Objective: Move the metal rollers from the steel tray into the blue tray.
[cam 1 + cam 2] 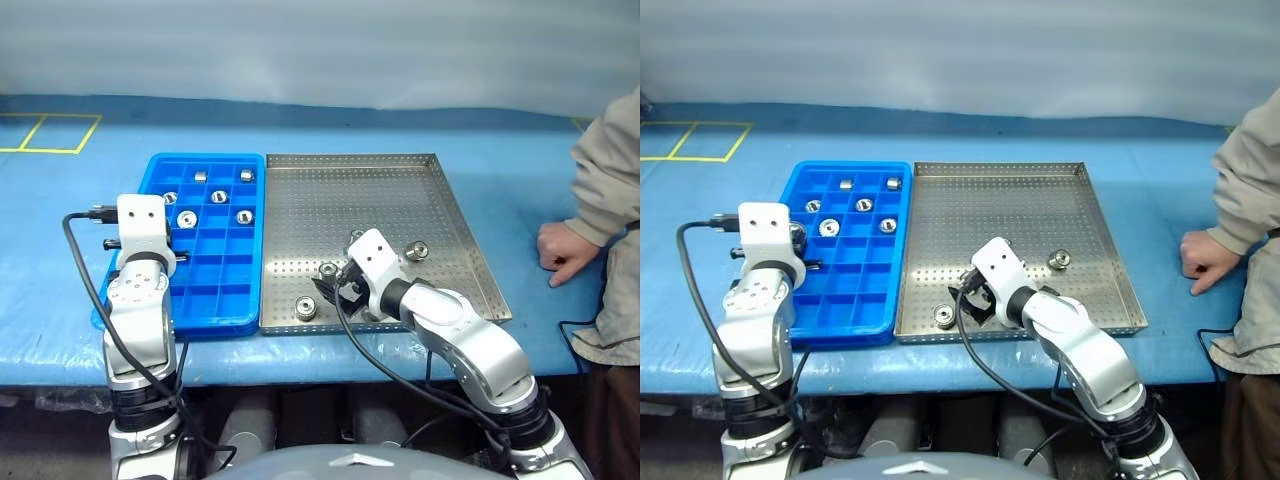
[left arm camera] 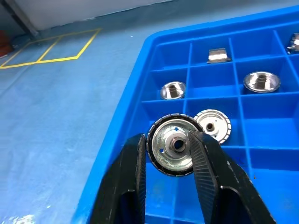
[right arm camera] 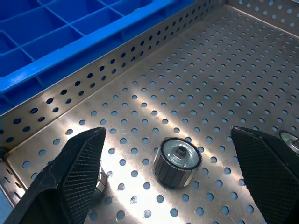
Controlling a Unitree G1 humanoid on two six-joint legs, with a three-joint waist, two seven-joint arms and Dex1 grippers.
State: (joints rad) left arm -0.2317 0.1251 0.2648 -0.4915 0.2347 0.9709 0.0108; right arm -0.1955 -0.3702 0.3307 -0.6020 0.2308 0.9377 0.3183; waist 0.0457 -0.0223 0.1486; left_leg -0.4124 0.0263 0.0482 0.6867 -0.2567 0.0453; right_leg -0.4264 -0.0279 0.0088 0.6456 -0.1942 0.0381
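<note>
My left gripper (image 2: 166, 154) is pinched on one of the metal rollers (image 2: 174, 144), its flat face and centre hole turned toward the wrist camera, and I have it hanging over the near-left part of the blue tray (image 1: 152, 178) so it can drop into a free compartment — a second roller (image 2: 213, 125) already lies in the cell just past it, so I judge the empty one beside it is the better target. Several more rollers sit one to a cell in the far rows, which keeps them apart. My right gripper (image 3: 170, 172) is spread wide over the steel tray (image 1: 450, 190), a finger (image 3: 77, 163) on either side of an upright roller (image 3: 177, 161) near the corner by the blue tray, lined up to close on it. Other rollers (image 1: 417, 249) lie elsewhere on the perforated floor — the job looks roughly half done. A person's hand (image 1: 562, 252) rests on the table beside the steel tray, apart from it.
</note>
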